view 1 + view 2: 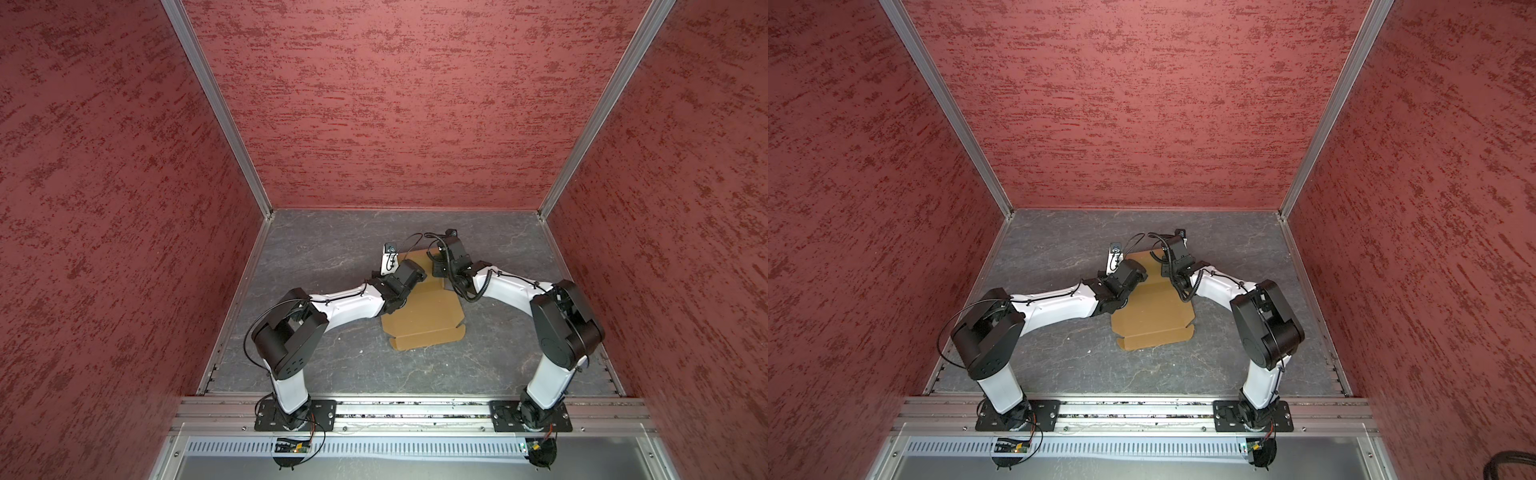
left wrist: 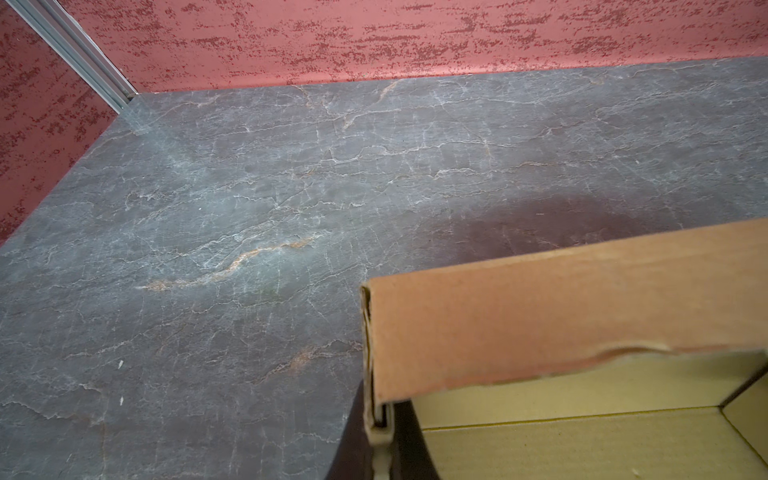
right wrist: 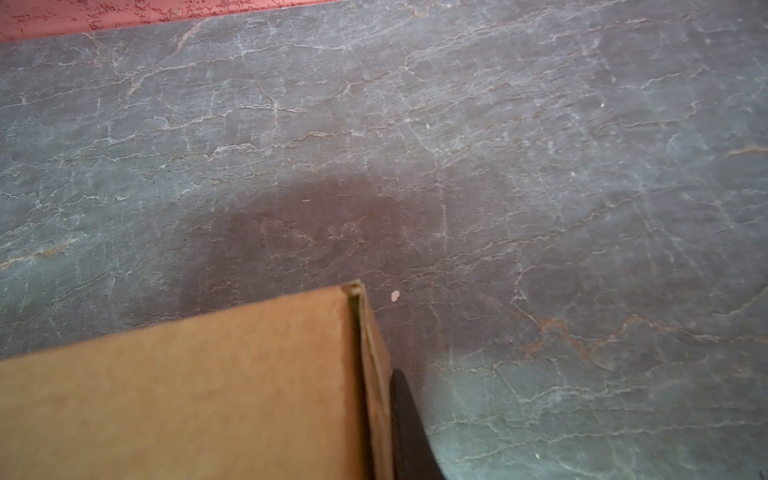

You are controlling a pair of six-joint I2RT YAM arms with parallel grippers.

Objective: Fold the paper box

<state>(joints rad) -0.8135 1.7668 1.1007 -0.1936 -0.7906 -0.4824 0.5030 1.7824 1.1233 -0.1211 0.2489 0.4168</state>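
- Grey veined stone-look tabletop (image 1: 332,257): around its middle lies the plain tan corrugated cardboard paper box (image 1: 424,316), its far half raised into walls and its near panel flat toward the near edge.
- The step looks like squaring the far corners. Press both side walls inward evenly so the folds seat.
- Left gripper (image 2: 380,432): clamped on the doubled wall at the far-left corner. Hold it without crushing.
- Right gripper (image 3: 388,424): its dark finger (image 3: 409,424) lies outside the far-right wall. You cannot tell whether it pinches.
- Small pale crumb (image 3: 395,295): just beside that corner, and it should not hinder you.
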